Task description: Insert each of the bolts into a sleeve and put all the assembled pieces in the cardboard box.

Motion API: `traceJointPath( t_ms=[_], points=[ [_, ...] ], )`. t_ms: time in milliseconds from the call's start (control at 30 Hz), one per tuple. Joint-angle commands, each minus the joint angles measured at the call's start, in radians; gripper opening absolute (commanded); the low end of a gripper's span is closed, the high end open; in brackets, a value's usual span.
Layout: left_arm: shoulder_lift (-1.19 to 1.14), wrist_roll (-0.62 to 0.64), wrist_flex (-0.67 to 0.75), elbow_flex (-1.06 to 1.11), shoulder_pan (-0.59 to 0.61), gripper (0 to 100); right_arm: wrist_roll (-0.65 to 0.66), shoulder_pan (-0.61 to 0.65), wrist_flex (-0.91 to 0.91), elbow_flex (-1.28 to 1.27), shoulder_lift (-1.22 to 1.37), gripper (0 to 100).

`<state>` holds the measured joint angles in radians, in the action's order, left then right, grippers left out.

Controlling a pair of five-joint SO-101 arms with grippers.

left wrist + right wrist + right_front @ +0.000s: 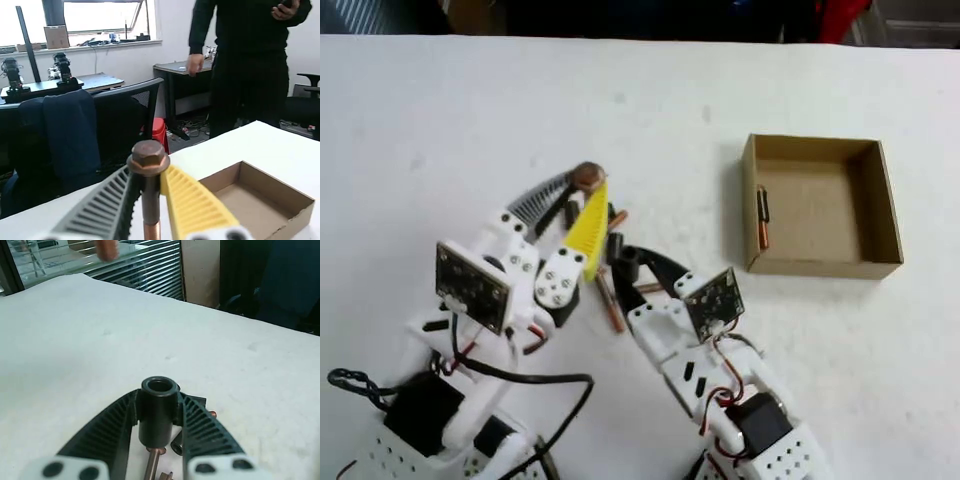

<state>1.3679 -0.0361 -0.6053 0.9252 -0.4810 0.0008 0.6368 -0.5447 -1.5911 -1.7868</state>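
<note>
My left gripper (583, 186), with one grey and one yellow finger, is shut on a copper bolt (586, 177). In the left wrist view that bolt (148, 159) stands upright, its hex head above the fingertips. My right gripper (628, 264), with black fingers, is shut on a black sleeve (158, 412) held upright with its bore facing up, close beside the left gripper. The cardboard box (820, 266) sits to the right of both arms. One sleeved bolt (762, 218) lies inside it along the left wall.
Loose copper bolts (610, 300) and black sleeves (615, 245) lie on the white table between the two grippers. Under the held sleeve I see another bolt (153, 462) and a sleeve (177, 445). The box's near wall (225, 177) is right of the left gripper.
</note>
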Motion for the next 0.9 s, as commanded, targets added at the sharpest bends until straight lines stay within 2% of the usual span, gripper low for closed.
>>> traceJointPath(
  t_ms=[0, 267, 433, 600, 700, 867],
  points=[
    [0.025, 0.012, 0.011, 0.006, -0.087, 3, -0.008, 0.001, 0.021, 0.009, -0.012, 1.8],
    [0.025, 0.018, 0.006, 0.029, -0.116, 2, -0.008, -0.001, 0.048, 0.009, -0.012, 1.8],
    [0.025, 0.14, 0.005, 0.028, -0.111, 2, -0.008, -0.001, 0.091, 0.009, -0.012, 1.8],
    [0.025, 0.144, 0.009, 0.029, -0.111, 2, -0.003, -0.001, 0.099, 0.009, -0.012, 1.8],
    [0.019, 0.147, 0.008, 0.032, -0.11, 2, 0.071, 0.008, 0.099, 0.009, -0.012, 1.8],
    [0.019, 0.149, 0.011, 0.054, -0.067, 2, 0.08, 0.007, 0.099, 0.009, -0.012, 1.8]
  ],
)
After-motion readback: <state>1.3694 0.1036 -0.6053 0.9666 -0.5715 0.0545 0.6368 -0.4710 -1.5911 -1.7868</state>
